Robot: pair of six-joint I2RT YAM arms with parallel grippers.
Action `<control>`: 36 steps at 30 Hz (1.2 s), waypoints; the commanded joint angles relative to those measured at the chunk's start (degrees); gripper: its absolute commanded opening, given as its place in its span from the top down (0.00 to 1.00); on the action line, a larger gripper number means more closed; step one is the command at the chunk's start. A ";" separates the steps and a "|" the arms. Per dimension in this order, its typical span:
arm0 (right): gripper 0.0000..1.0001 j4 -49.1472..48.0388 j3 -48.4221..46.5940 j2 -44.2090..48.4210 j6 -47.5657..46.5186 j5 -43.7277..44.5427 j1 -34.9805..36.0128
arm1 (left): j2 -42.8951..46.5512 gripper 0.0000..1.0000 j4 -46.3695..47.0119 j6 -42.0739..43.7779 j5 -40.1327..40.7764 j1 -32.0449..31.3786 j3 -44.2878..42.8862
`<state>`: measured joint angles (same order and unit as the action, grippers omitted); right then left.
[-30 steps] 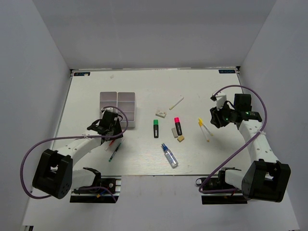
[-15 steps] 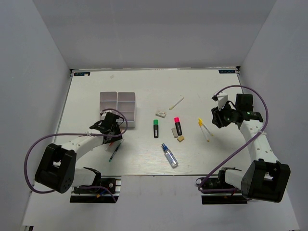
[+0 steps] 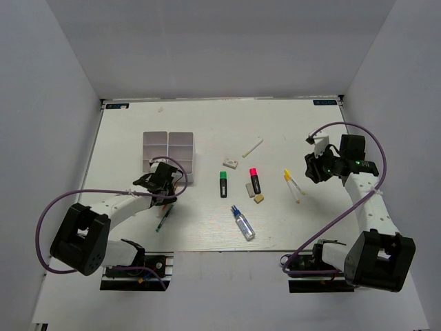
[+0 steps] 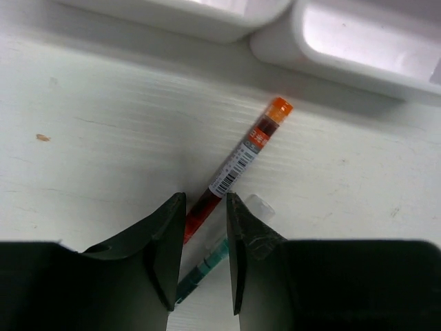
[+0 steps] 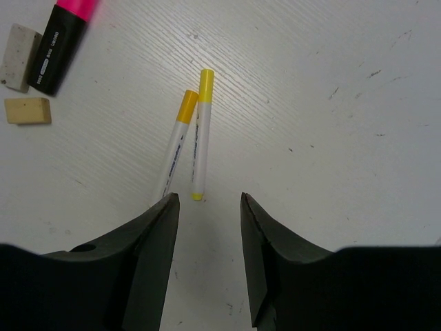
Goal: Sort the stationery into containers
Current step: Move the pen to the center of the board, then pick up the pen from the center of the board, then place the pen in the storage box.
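On the white counter [image 3: 124,138], the organizer box [image 3: 169,145] sits toward the left edge, its near wall just beyond the work. The left gripper [image 4: 205,207] is low there, its fingers narrowly apart astride the tail end of a red pen [image 4: 241,155] with an orange cap. No pinch is visible yet. A green pen [image 4: 207,265] crosses right under it, so the squeeze could catch both pens. Lift straight up before swinging over the wall. Toward the right edge, the right gripper [image 5: 209,200] hangs with its fingers spread and empty over two yellow-tipped pens [image 5: 200,131], best taken one at a time
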<state>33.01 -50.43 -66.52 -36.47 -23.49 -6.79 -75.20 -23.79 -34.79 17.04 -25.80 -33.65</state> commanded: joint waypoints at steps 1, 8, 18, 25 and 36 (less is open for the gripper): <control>0.53 -0.50 -0.72 1.22 -0.53 -2.00 -0.60 | -0.21 0.60 -1.87 -0.37 -2.97 -1.88 0.60; 0.53 -0.23 -0.37 2.36 -0.71 -3.41 -0.77 | -0.21 0.79 -2.93 -1.51 -1.75 -4.34 1.13; 0.52 0.82 0.60 3.94 -1.76 -5.17 -0.86 | 6.28 1.00 -3.98 -1.51 -0.77 -5.40 0.60; 0.26 6.44 -0.01 3.77 -6.95 -12.80 -0.42 | 22.88 1.00 -0.74 5.07 -12.26 -5.40 -0.54; 0.80 14.27 -1.25 1.31 -15.03 -23.44 1.94 | 23.88 1.00 15.84 6.48 3.58 -4.08 -11.26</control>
<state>44.12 -50.09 -64.88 -47.97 -41.43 -6.11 -47.97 -16.14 -29.23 11.77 -30.41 -42.37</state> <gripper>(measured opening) 0.246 0.216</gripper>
